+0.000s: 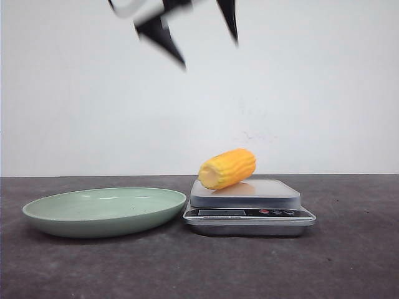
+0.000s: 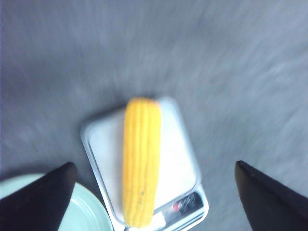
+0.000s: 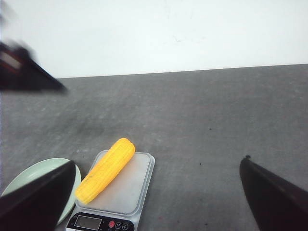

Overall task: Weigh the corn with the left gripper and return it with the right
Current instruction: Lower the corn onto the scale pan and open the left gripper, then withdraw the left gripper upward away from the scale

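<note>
Your left gripper [image 1: 206, 40], blurred at the front view's top, hangs empty with fingers apart; the right gripper [image 3: 159, 192] is spread too. The stubby yellow-orange corn cob [image 1: 227, 168] lies on the silver kitchen scale [image 1: 249, 208], frame centre. Weighing looks done: next, bring the right gripper onto the cob, bound for the pale green plate [image 1: 103, 212]
</note>
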Controlling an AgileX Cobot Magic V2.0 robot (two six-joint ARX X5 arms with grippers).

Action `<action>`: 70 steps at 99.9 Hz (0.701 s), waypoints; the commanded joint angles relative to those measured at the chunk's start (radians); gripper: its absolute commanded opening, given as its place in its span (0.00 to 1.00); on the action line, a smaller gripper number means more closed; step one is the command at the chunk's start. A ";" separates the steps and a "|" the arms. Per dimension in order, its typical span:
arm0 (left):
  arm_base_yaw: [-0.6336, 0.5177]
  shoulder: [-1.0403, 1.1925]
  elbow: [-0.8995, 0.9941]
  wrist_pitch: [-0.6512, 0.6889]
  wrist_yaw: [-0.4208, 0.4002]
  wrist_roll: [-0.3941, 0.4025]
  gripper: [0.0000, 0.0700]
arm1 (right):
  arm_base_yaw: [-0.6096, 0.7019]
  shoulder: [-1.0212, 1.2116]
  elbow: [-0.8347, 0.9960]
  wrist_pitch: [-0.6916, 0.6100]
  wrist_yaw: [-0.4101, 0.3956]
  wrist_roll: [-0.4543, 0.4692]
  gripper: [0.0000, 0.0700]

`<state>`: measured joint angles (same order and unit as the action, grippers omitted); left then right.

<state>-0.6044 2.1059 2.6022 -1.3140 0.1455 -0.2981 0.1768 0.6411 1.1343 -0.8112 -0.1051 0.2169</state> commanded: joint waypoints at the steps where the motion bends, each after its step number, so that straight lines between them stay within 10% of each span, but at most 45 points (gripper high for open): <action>1: -0.014 -0.052 0.094 -0.020 -0.019 0.027 0.86 | 0.003 0.012 0.010 0.007 0.001 0.011 1.00; 21: -0.024 -0.207 0.243 -0.119 -0.067 0.078 0.32 | 0.003 0.031 0.010 0.007 0.001 0.011 1.00; 52: -0.026 -0.515 0.278 -0.156 -0.068 0.134 0.04 | 0.004 0.097 0.010 -0.006 -0.011 0.013 1.00; 70: -0.025 -0.682 0.268 -0.159 -0.068 0.132 0.03 | 0.011 0.174 0.010 0.025 -0.175 0.087 1.00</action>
<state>-0.6205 1.4494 2.8479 -1.4220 0.0803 -0.1783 0.1780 0.7826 1.1343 -0.8120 -0.2153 0.2481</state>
